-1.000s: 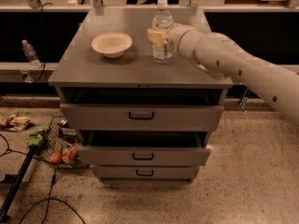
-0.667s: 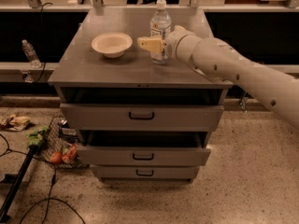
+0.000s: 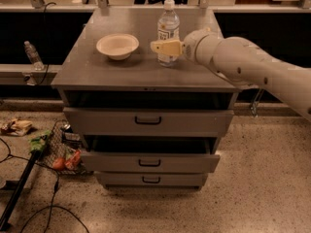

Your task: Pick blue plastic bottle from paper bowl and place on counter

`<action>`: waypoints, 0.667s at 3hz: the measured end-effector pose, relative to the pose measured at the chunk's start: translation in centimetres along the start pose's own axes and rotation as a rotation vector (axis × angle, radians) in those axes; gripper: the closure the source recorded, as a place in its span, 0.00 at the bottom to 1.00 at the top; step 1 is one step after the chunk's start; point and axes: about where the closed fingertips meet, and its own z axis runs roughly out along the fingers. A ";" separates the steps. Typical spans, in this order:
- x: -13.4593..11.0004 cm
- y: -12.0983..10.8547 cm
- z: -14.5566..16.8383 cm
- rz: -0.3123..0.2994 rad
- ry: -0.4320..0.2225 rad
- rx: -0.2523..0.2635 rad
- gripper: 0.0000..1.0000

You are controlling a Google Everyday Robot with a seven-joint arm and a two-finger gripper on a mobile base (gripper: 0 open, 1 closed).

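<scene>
The blue plastic bottle [image 3: 168, 23] is standing upright on the grey surface [image 3: 126, 71], just to the right of the paper bowl [image 3: 117, 45] and outside it. The end effector [image 3: 158, 47] is reaching in from the right, pointing left and overlapping the bottle's lower half. Whether it is gripping the bottle or hanging open cannot be told.

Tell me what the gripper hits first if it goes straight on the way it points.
The gripper, low in front of the blue plastic bottle, points along the counter toward the paper bowl. Straight on, it would probably meet that bowl first, though depth is unclear.
</scene>
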 end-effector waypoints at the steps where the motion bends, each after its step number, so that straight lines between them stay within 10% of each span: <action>1: -0.4 -0.6 -4.7 0.025 0.046 0.067 0.00; 2: -0.4 -2.5 -8.9 -0.010 0.072 0.132 0.00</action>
